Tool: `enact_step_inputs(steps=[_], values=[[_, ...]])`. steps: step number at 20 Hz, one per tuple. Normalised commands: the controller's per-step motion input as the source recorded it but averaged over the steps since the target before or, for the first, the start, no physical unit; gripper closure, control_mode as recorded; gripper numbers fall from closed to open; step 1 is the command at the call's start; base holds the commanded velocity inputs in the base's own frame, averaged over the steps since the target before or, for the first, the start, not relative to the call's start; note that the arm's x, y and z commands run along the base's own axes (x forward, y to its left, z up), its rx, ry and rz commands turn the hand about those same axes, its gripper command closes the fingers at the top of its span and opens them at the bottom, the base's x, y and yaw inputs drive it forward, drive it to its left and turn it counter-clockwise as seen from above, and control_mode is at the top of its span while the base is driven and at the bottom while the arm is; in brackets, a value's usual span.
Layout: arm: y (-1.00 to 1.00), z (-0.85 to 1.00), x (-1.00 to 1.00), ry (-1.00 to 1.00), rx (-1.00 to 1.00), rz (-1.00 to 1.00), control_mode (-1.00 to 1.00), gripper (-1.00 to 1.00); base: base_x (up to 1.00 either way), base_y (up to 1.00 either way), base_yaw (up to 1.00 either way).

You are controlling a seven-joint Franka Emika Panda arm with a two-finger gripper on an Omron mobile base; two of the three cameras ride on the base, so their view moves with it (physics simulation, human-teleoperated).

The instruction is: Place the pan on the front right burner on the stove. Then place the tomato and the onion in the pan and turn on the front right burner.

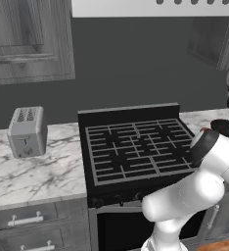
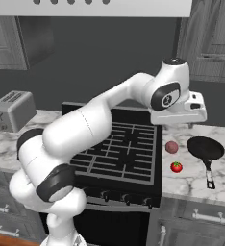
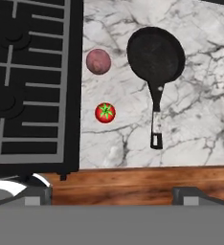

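The black pan (image 3: 156,53) lies empty on the marble counter (image 3: 200,110) right of the stove (image 3: 42,143), its handle pointing toward the counter's front edge. The dull maroon onion (image 3: 98,61) and the bright red tomato (image 3: 105,113) rest on the counter between the pan and the stove. The front right burner (image 3: 6,103) is bare. My gripper (image 3: 114,194) hovers high above these things, open and holding nothing. From the right base, the gripper (image 2: 181,121) hangs over the onion (image 2: 171,147), tomato (image 2: 176,166) and pan (image 2: 205,146).
A grey toaster (image 1: 27,131) stands on the counter left of the stove (image 1: 136,147). Small knobs (image 2: 119,196) line the stove's front above the oven door. Cabinets and a range hood (image 2: 109,7) hang overhead. My own arm crosses above the stove's right side.
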Motion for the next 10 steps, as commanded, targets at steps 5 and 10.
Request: enact_step_inputs(steps=[5,10], values=[[-0.3,-0.26,0.0,0.0,0.0,0.0,-1.0,-1.0,0.0,0.0,0.0],[-0.22,-0.26,0.0,0.0,0.0,0.0,-1.0,-1.0,0.0,0.0,0.0]])
